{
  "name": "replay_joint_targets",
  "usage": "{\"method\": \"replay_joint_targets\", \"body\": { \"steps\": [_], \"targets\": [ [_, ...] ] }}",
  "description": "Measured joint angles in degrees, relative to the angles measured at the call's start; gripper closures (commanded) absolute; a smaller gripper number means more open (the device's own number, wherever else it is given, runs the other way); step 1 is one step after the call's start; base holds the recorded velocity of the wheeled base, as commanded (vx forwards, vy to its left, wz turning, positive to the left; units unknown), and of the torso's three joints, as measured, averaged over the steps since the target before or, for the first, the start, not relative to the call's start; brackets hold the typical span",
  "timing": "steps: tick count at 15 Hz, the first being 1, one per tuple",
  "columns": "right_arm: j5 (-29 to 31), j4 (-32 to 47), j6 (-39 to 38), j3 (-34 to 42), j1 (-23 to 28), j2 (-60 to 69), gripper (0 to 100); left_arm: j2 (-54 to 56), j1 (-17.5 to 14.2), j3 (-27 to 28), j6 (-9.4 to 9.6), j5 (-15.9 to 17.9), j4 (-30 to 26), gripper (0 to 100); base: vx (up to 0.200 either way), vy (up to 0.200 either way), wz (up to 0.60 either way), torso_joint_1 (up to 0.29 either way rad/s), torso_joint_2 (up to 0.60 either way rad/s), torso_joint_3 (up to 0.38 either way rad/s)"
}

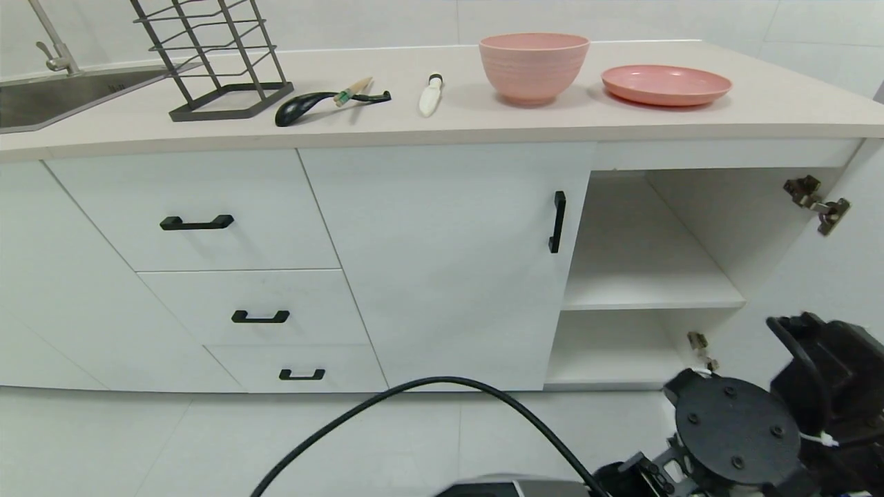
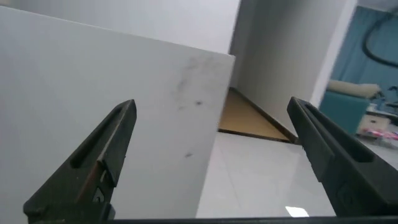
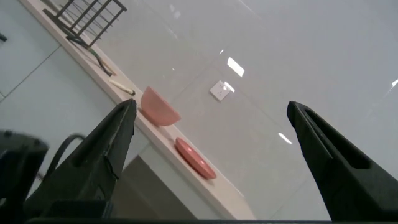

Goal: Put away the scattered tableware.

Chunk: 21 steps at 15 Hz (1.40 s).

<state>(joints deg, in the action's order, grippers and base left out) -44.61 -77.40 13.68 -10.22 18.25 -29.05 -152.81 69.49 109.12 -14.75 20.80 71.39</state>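
Grippers: left gripper (image 2: 211,104) and right gripper (image 3: 211,106) both spread wide, empty | Tableware: pink bowl (image 1: 534,67) beside pink plate (image 1: 666,84) on counter (image 1: 794,103), above open cabinet (image 1: 649,290) | Advice: we would approach the plate's rim level, then pinch firmly.

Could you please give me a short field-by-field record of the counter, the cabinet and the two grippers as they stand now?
Counter: pink bowl, pink plate beside it, white utensil, black spoon, wooden-handled utensil by the spoon's handle
Rack: black wire rack, between spoon and sink
Cabinet: right side open, shelf visible; drawers shut
Left gripper: jaws open, holding nothing
Right gripper: jaws open, holding nothing
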Motion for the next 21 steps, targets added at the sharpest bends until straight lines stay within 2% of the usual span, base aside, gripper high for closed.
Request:
{"method": "replay_joint_targets", "body": {
  "steps": [1,2,4,6,9,11,13,15,18,20,21],
  "targets": [
    [0.0,0.0,0.0,0.8,-0.1,0.1,0,2.5,-1.3,-4.7,0.02,0.0,1.2,0,0.000,0.000,0.00,0.000,0.00,0.000],
    [0.0,0.0,0.0,2.5,-0.3,0.3,0,5.6,-2.5,-11.8,0.15,0.0,2.9,0,0.000,0.000,0.00,0.000,0.00,0.000],
    [0.0,0.5,0.1,7.1,-1.5,0.5,0,13.2,-5.9,-27.2,0.99,0.0,7.2,0,0.000,0.000,0.00,0.000,0.00,0.000],
    [0.0,4.7,0.1,9.4,-4.1,1.0,0,22.8,-9.8,-43.2,1.73,0.1,12.5,0,0.000,0.000,0.00,0.000,0.00,0.000],
    [0.0,19.7,0.1,9.9,-8.6,4.3,0,39.8,-15.1,-64.8,4.24,0.2,16.1,0,0.000,0.000,0.00,0.000,0.00,0.000],
    [0.0,30.2,0.2,10.1,-10.1,9.1,0,52.3,-19.1,-76.9,5.72,0.2,17.3,0,0.000,0.000,0.00,0.000,0.00,0.000],
    [0.1,41.9,0.3,10.1,-10.7,15.1,0,64.2,-24.8,-86.4,6.74,0.2,17.6,0,0.000,0.000,0.00,0.000,0.00,0.000],
    [1.6,47.7,0.0,10.1,-11.0,19.8,0,75.8,-31.7,-93.4,8.06,0.3,14.9,0,0.000,0.000,0.00,0.000,0.00,0.000],
    [3.1,53.8,-2.1,10.2,-11.1,22.4,0,91.7,-42.5,-99.1,10.51,0.6,5.6,0,0.000,0.000,0.00,0.000,0.00,0.000],
    [3.0,60.0,-2.2,10.2,-11.1,23.0,0,103.2,-47.5,-101.0,12.73,0.7,-7.6,0,0.000,0.000,0.00,0.000,0.00,0.000],
    [3.0,61.6,-2.4,10.2,-11.1,23.2,0,109.3,-49.6,-101.4,13.74,0.7,-16.2,0,0.000,0.000,0.00,0.000,0.00,0.000]
  ]
}}
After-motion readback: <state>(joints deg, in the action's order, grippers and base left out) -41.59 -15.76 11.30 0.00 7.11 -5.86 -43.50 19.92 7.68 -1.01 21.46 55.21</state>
